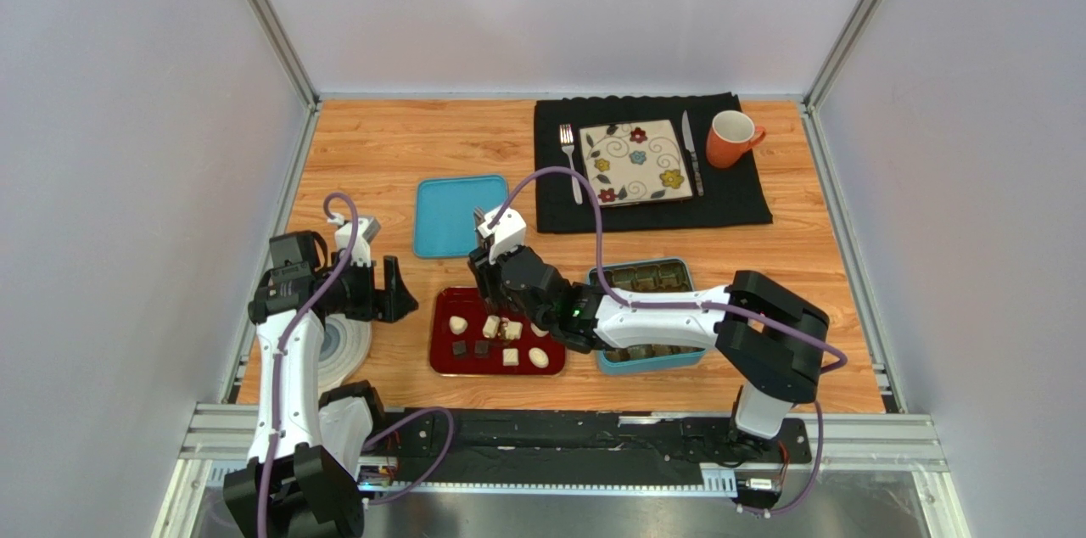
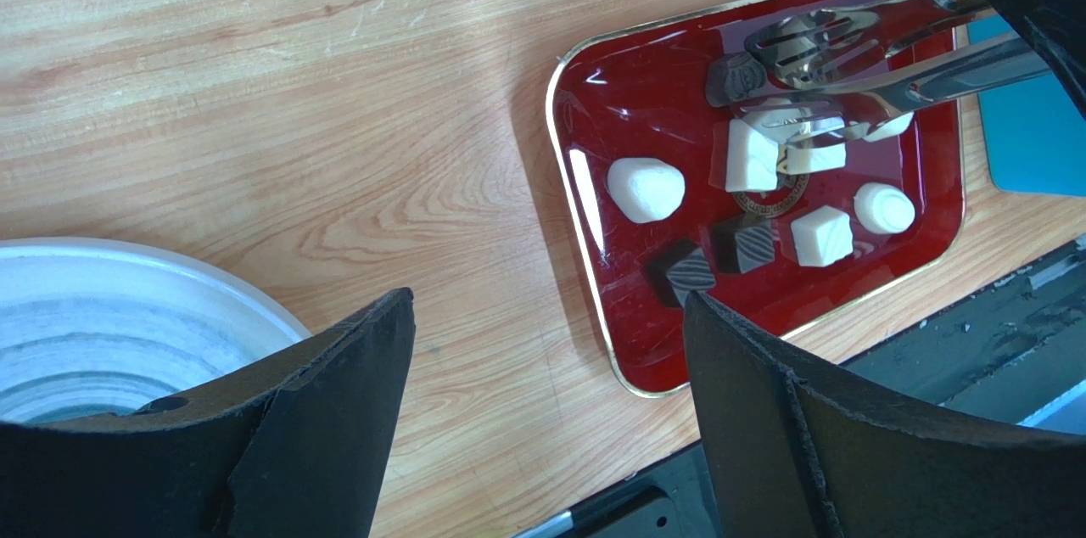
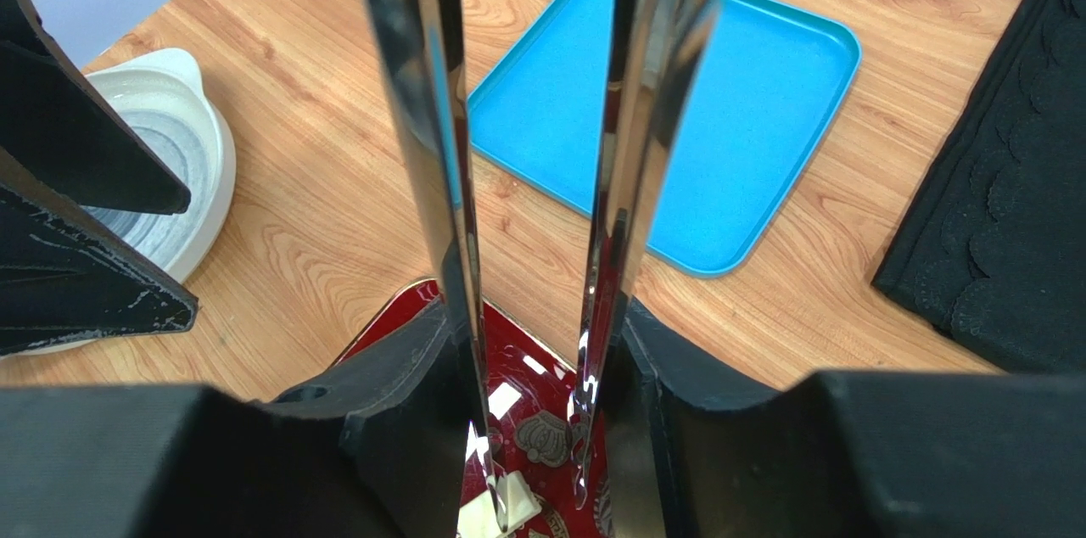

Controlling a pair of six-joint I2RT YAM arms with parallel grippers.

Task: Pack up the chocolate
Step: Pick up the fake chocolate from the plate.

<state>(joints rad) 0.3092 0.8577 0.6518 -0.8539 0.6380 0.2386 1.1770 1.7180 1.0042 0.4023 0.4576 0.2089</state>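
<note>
Several chocolates, white (image 1: pixel 510 357) and dark (image 1: pixel 459 347), lie on a red tray (image 1: pixel 440 364). In the left wrist view the tray (image 2: pixel 599 105) holds white pieces (image 2: pixel 645 189) and dark striped ones (image 2: pixel 688 273). My right gripper (image 1: pixel 500 287) is shut on metal tongs (image 2: pixel 867 54), held over the tray. The tong arms (image 3: pixel 434 182) stand apart, with their tips down on either side of a dark round chocolate; one tip touches a white cube (image 3: pixel 510 500). My left gripper (image 1: pixel 395 290) is open and empty just left of the tray, above bare wood (image 2: pixel 548 309).
A teal tin (image 1: pixel 637 266) with dark pieces sits right of the tray, partly under my right arm. Its teal lid (image 1: pixel 453 216) lies behind the tray. A white bowl (image 1: pixel 342 347) is under my left arm. A black mat (image 1: pixel 739 201) at the back holds a flowered plate (image 1: pixel 635 160), cutlery and an orange mug (image 1: pixel 729 137).
</note>
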